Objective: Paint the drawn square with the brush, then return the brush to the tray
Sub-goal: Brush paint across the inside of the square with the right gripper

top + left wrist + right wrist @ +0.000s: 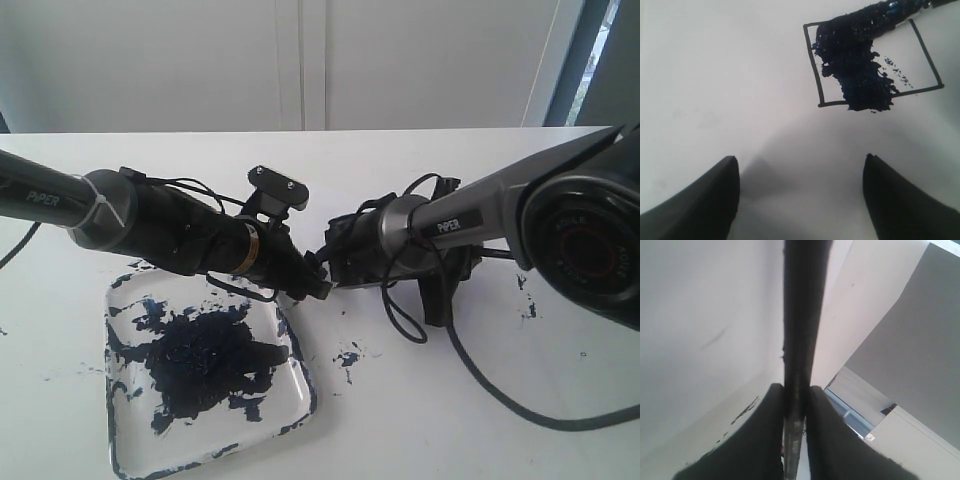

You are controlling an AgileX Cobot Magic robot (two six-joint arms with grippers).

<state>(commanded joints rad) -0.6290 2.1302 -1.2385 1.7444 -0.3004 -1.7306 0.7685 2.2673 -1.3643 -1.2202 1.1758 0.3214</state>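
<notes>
The drawn square [872, 62] shows in the left wrist view, its left half smeared thick dark blue. The paint-laden tip of the brush [880, 14] lies across its upper edge. My left gripper [800, 167] hovers over white paper short of the square, open with nothing between its fingers [710, 200]. My right gripper [797, 390] is shut on the black handle of the brush [800, 315]. In the exterior view both grippers, left [305, 278] and right [340, 258], meet at the table's middle and hide the square. The tray [292, 415] lies at the front left.
Blue paint splatters [348, 357] mark the white table beside the tray, and more spots [527, 300] lie at the right. The right arm's black cable [480, 385] loops over the table in front. A white wall stands behind.
</notes>
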